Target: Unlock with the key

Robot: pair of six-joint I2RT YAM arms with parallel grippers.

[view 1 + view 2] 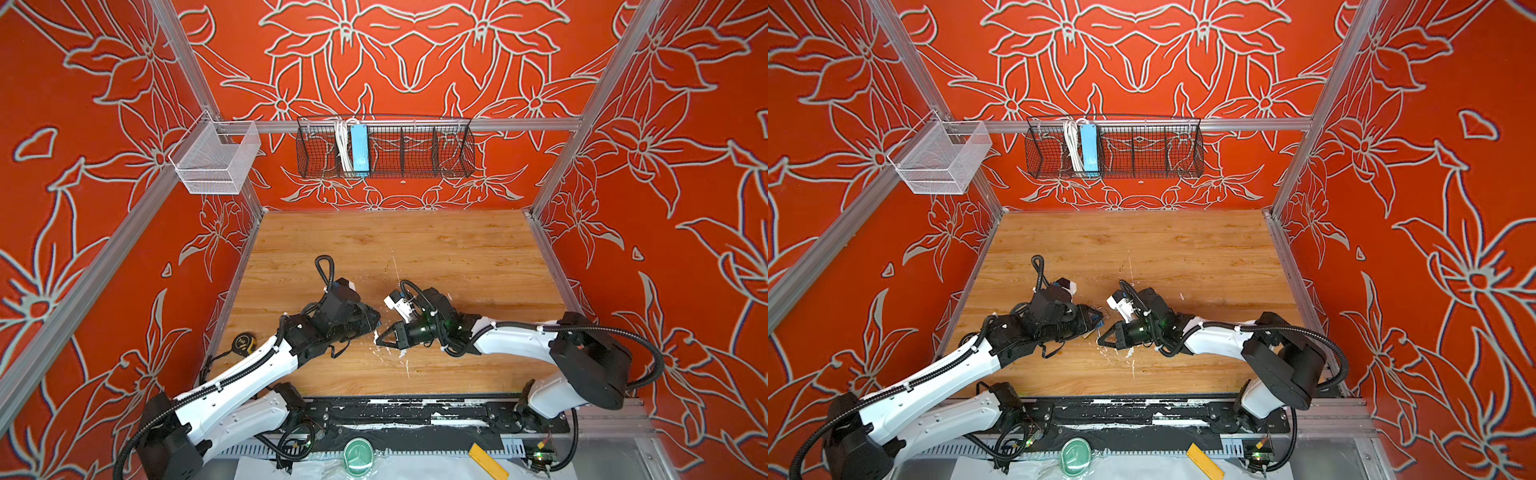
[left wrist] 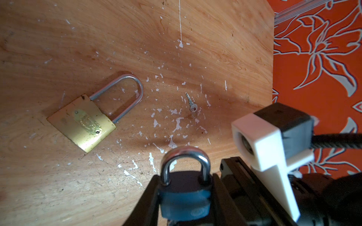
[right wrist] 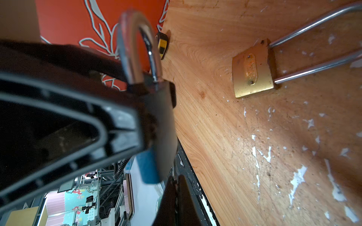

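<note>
Left gripper point(image 2: 184, 177) clamps blue padlock point(image 2: 185, 201); right gripper point(image 1: 377, 338) closed alongside

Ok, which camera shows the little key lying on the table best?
The left wrist view: the key lies unobstructed on the table, apart from the brass padlock. The right wrist view does not show it, and in both top views I cannot find it.

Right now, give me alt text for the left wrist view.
The left gripper holds a blue padlock by its body, shackle outward. Beyond it on the wooden table lie a small silver key and a long-shackled brass padlock, apart.
</note>
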